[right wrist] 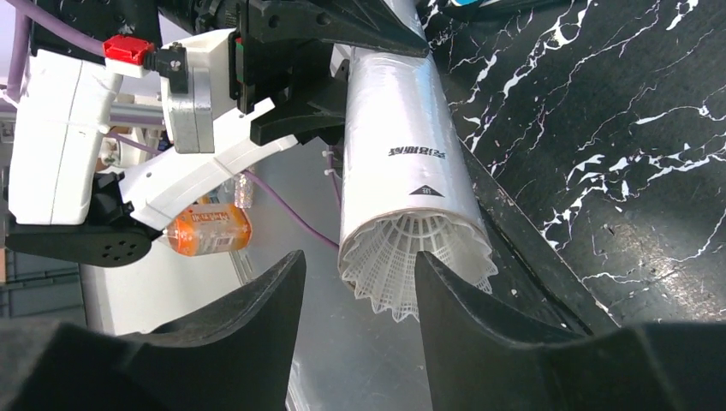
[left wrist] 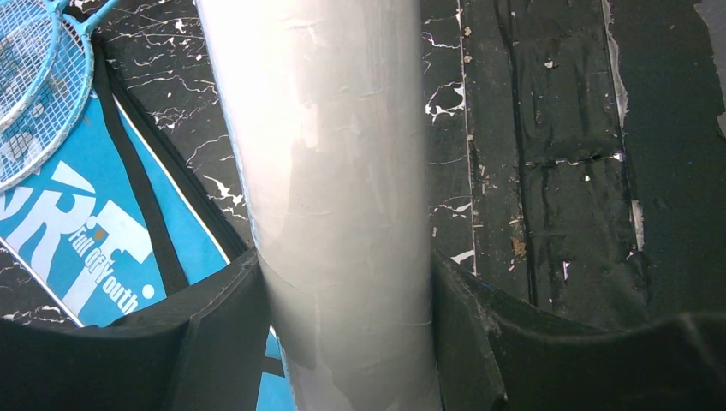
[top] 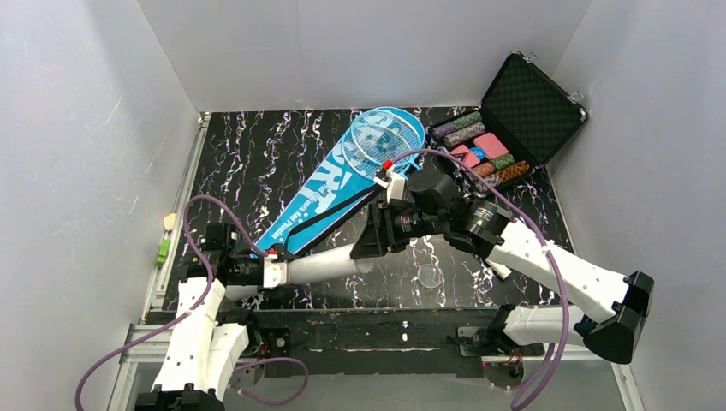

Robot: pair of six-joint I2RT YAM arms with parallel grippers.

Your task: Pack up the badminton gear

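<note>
Two sets of jaws on one job: long white tube (left wrist: 342, 214) pinched between left jaws, shuttlecock (right wrist: 402, 257) poking from its mouth between spread right jaws. Possible snag: skirt catching those jaws at pull-back, dropping to surface (right wrist: 599, 128).

Bright, even light; soft sheen along the white tube (left wrist: 342, 171); nearest foreground slightly blurred.
</note>
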